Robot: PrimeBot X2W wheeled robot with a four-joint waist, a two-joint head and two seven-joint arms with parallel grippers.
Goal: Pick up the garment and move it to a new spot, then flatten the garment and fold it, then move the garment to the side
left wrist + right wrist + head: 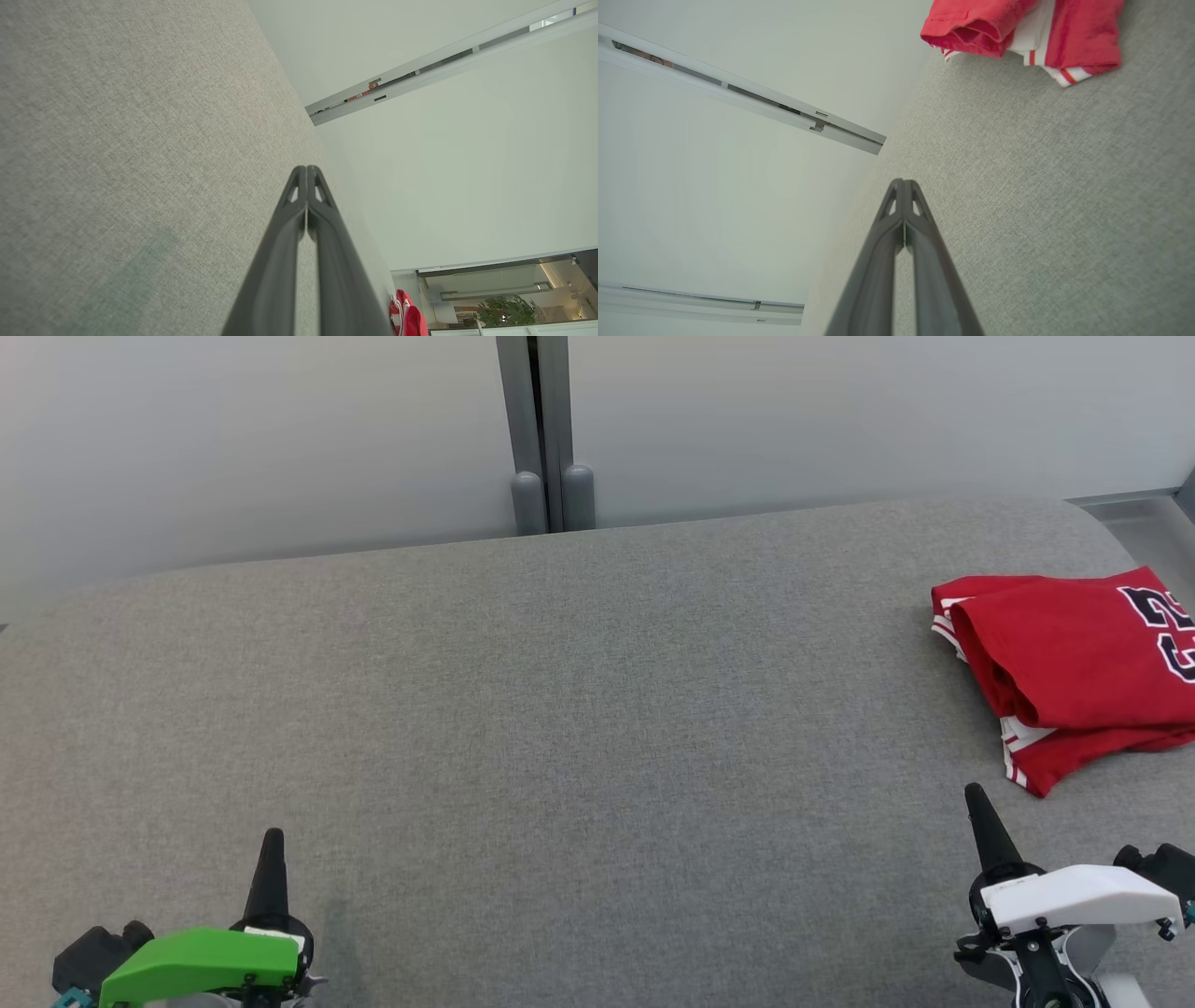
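The garment (1074, 663) is a red T-shirt with navy, white-outlined lettering and striped white trim. It lies folded at the far right of the grey fabric surface (560, 728), cut off by the head view's right edge. My right gripper (976, 793) is shut and empty, a short way in front of the garment's near corner; the right wrist view shows the garment (1064, 32) beyond its closed fingertips (903, 183). My left gripper (273, 835) is shut and empty at the lower left, far from the garment. A sliver of red garment (411, 317) shows in the left wrist view.
A pale wall with a grey vertical post (543, 429) runs behind the surface's far edge. The surface's right end curves off near the garment. A glass doorway and a potted plant (504, 310) show in the left wrist view.
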